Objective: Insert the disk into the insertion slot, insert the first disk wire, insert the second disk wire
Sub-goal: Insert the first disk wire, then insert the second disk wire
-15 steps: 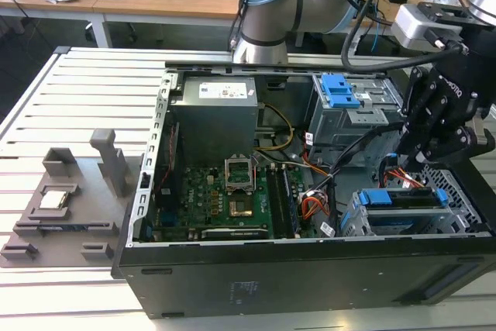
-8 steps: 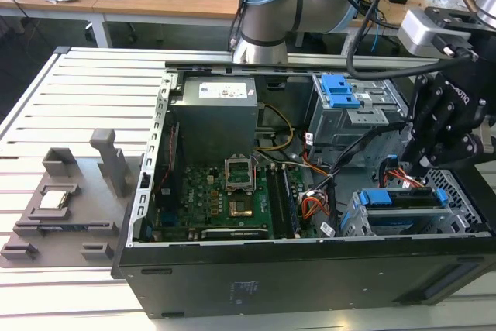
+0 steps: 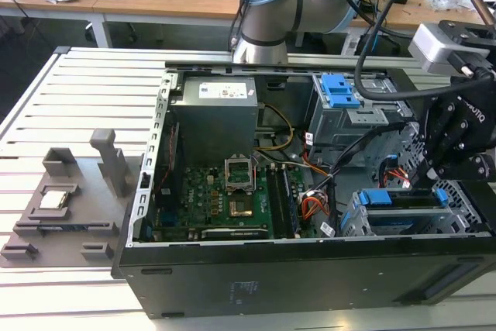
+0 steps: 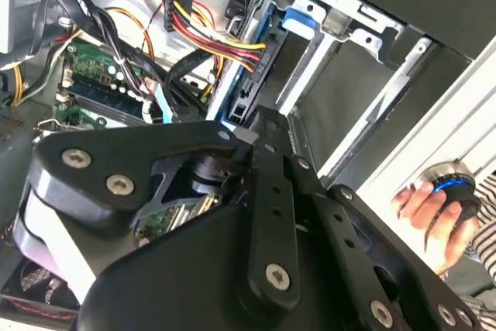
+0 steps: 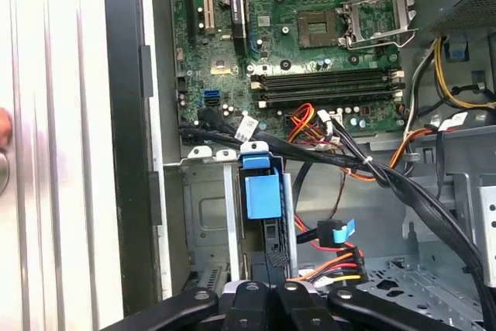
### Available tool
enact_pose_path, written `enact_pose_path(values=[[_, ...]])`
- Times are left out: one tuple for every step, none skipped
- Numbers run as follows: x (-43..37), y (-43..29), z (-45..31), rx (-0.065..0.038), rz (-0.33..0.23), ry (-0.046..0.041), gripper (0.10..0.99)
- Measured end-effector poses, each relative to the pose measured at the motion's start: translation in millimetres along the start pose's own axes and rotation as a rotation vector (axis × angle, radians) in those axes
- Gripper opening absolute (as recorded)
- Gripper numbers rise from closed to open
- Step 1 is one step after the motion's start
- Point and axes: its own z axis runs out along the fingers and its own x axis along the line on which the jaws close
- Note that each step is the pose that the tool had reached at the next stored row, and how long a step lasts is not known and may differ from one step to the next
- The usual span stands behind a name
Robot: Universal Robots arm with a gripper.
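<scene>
A slatted table (image 3: 77, 98) carries an open black case (image 3: 294, 277) lying on its side, and the arm (image 3: 271, 13) rises behind it. Inside, a power supply (image 3: 213, 114) sits above the motherboard (image 3: 217, 199). At the exterior view's right stand a tall cage (image 3: 349, 118) with a blue latch and, nearer the camera, the low slot (image 3: 356, 222). The disk (image 5: 258, 191) stands on edge in the slot, its blue carrier tab at the end towards the motherboard. The gripper (image 5: 270, 269) hangs over the disk's other end. Its fingers are together and their tips are at the disk's upper edge. A black cable bundle (image 5: 372, 168) crosses the slot's motherboard end just beyond the tab and runs on past the gripper's side. A blue-tabbed cable (image 5: 341, 232) and a red, orange and yellow lead (image 5: 333, 265) lie just beside the slot, near the fingers. On the table, at the exterior view's left, a grey fixture (image 3: 70, 199) sits right beside the case. In the second wrist view a hand (image 4: 434, 215) rests on a blue-ringed knob (image 4: 453, 184) outside the case.
</scene>
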Motion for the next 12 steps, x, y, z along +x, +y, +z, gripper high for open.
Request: enact_pose_path(values=[[0.0,0.0,0.0,0.000,0.000,0.0000,0.106],[0.1,0.0,0.0,0.000,0.000,0.0000,0.106],[0.1,0.0,0.0,0.000,0.000,0.0000,0.106],[0.2,0.0,0.0,0.000,0.000,0.0000,0.106],[0.2,0.0,0.0,0.000,0.000,0.0000,0.106],[0.2,0.0,0.0,0.000,0.000,0.0000,0.106],[0.2,0.0,0.0,0.000,0.000,0.0000,0.106],[0.2,0.0,0.0,0.000,0.000,0.0001,0.106],[0.3,0.0,0.0,0.000,0.000,0.0000,0.106],[0.3,0.0,0.0,0.000,0.000,0.0001,0.106],[0.2,0.0,0.0,0.000,0.000,0.0000,0.106],[0.2,0.0,0.0,0.000,0.000,0.0001,0.114]])
